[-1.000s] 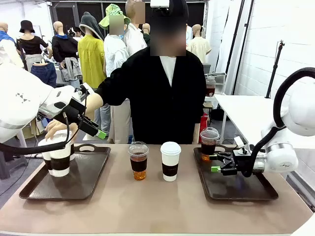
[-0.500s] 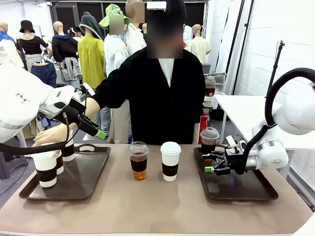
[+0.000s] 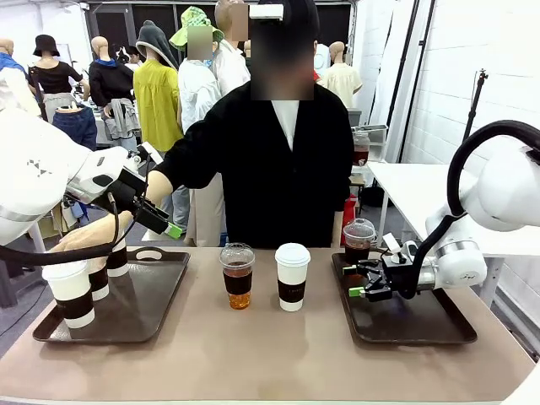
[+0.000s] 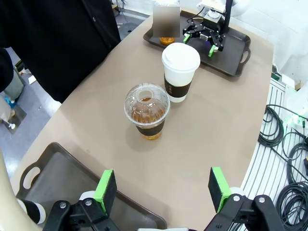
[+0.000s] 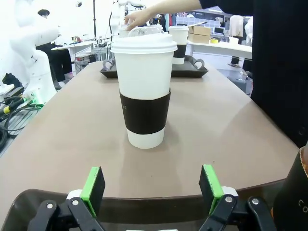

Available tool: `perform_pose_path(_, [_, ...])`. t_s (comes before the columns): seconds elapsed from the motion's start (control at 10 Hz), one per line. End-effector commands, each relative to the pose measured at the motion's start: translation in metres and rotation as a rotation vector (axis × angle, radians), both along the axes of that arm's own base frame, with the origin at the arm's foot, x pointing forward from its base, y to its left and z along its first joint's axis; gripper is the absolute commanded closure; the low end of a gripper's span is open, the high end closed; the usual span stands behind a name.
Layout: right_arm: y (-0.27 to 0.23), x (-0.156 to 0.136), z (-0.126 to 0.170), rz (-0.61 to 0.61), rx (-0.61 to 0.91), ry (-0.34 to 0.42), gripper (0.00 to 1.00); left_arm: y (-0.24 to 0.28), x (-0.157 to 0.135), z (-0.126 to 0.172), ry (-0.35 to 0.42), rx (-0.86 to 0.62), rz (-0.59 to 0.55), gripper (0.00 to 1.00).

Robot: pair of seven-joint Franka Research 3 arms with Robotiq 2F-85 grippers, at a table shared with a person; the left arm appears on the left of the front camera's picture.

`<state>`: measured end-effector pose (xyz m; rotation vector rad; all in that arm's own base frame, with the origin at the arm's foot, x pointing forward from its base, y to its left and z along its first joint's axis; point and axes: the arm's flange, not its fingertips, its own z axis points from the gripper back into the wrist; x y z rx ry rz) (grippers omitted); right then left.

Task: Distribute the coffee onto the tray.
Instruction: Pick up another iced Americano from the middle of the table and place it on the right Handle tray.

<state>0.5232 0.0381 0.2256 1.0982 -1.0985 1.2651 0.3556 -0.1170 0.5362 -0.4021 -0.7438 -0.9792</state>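
Observation:
Two cups of the coffee stand on the bare table: a clear dome-lidded cup [image 3: 238, 276] [image 4: 147, 111] and a white sleeved cup [image 3: 292, 277] [image 4: 180, 72] [image 5: 144, 91]. Three white cups [image 3: 70, 294] sit on the left tray [image 3: 160, 299], where the person's hand [image 3: 84, 236] rests over them. Another clear cup [image 3: 359, 240] stands on the right tray [image 3: 422, 325]. My left gripper [image 3: 169, 224] [image 4: 162, 185] hangs open above the left tray's far right corner. My right gripper [image 3: 354, 282] [image 5: 151, 183] is open and empty, low over the right tray, facing the white middle cup.
The person stands at the far side, one arm stretched to the left tray. The right tray's rim [image 5: 144, 204] lies just under my right fingers. Cables [image 4: 288, 144] lie off the table's edge in the left wrist view. Bare tabletop spreads in front of the middle cups.
The person's hand slid a white cup to the left tray's front left corner. My right gripper shifted a little left toward the middle white cup. The left gripper stayed put.

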Motion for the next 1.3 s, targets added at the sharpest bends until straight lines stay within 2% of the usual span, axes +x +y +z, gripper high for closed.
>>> perform_pose_path(0.0, [0.0005, 0.0034, 0.0000, 0.017, 0.018, 0.021, 0.00, 0.0018, 0.0014, 0.0002, 0.000, -0.012, -0.013, 0.00])
perform_pose_path(0.4, [-0.0007, 0.0019, 0.0036, 0.022, 0.022, 0.051, 0.00, 0.0018, 0.0014, 0.0002, 0.000, -0.012, -0.013, 0.00])
perform_pose_path(0.6, [0.0008, -0.0004, -0.0003, 0.009, 0.024, 0.028, 0.00, 0.0018, 0.0014, 0.0002, 0.000, -0.012, -0.013, 0.00])
perform_pose_path(1.2, [0.0008, -0.0004, -0.0003, 0.009, 0.024, 0.028, 0.00, 0.0018, 0.0014, 0.0002, 0.000, -0.012, -0.013, 0.00])
